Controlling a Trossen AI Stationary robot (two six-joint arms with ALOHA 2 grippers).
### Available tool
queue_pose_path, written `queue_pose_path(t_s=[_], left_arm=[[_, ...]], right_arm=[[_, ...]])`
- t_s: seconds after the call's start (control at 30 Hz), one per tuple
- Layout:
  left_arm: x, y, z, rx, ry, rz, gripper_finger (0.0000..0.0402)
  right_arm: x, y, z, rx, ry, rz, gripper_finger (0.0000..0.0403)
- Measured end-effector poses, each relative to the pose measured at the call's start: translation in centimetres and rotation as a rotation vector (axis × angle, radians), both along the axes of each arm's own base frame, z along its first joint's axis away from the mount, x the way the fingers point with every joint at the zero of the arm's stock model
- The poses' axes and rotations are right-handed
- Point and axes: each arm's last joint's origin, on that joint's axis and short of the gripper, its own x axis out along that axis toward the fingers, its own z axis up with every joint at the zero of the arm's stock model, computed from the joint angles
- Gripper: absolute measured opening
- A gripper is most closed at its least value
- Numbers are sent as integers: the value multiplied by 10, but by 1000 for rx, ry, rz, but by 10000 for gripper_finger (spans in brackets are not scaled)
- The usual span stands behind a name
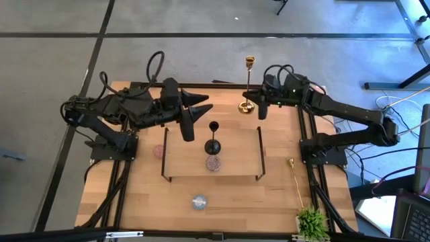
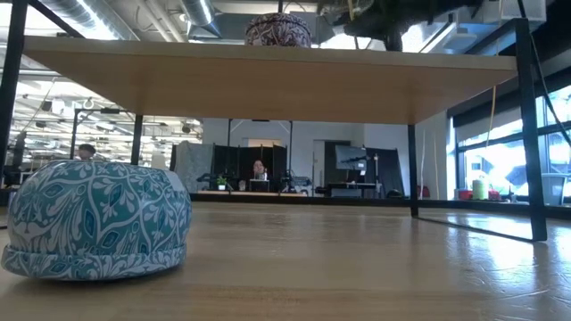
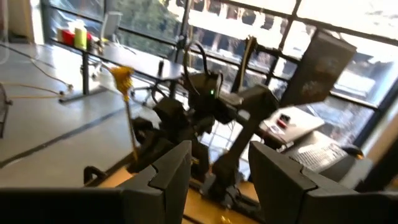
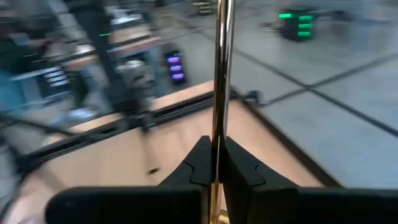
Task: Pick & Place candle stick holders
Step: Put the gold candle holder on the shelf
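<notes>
While the right tool (image 4: 216,163) was clamped on the tall shiny gold candle holder's thin stem (image 1: 248,84) near the bench's far edge, its stem could pivot or slip; left tool (image 1: 196,107) apart, empty.

A wooden board with black end rails (image 1: 191,158) is standing raised at the middle of a light wooden table (image 1: 269,202), while a small green plant (image 1: 312,222) is sitting at the table's near right corner. A seated person (image 2: 259,169) is showing far across the room.
</notes>
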Motion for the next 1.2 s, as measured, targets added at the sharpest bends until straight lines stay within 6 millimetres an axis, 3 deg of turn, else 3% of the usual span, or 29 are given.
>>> queue_pose_path(t_s=[0.17,0.5,0.73,1.0,1.2], left_arm=[[0,1,3,-16,-36,31,157],[-2,-5,3,-59,-57,50,157],[-1,-5,2,-73,-67,113,157],[16,-9,-9,-65,-30,154,157],[31,-13,-20,-82,-9,166,157]], right_arm=[[-5,-7,-4,-1,-48,230,16],[-6,1,-4,-129,-190,605,16],[-3,0,-20,-182,-326,698,16],[22,-8,-54,-78,-241,772,16],[31,-3,-56,-117,-245,808,16]])
